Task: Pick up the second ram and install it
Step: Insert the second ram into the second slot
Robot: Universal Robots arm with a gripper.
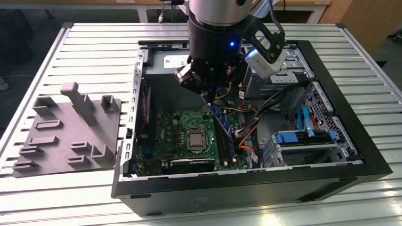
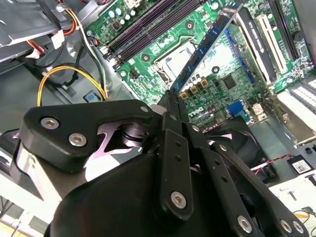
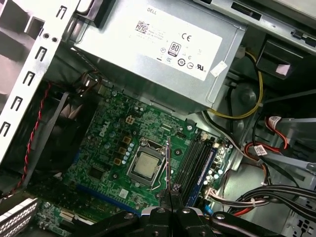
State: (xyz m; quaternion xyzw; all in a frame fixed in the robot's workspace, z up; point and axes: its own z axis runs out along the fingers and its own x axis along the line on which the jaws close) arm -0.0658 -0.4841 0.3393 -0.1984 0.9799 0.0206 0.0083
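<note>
Seemingly the tool (image 2: 170,98) pinches the second ram (image 2: 205,49) above the slatted metal table (image 1: 63,194).

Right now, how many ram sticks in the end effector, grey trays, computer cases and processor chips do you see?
The second ram in the end effector: 1
Grey holder tray: 1
Computer case: 1
Processor chip: 1
Total: 4

Slatted metal table (image 1: 94,52): grey moulded tray (image 1: 69,141) just beside open black computer case (image 1: 251,186).
</note>
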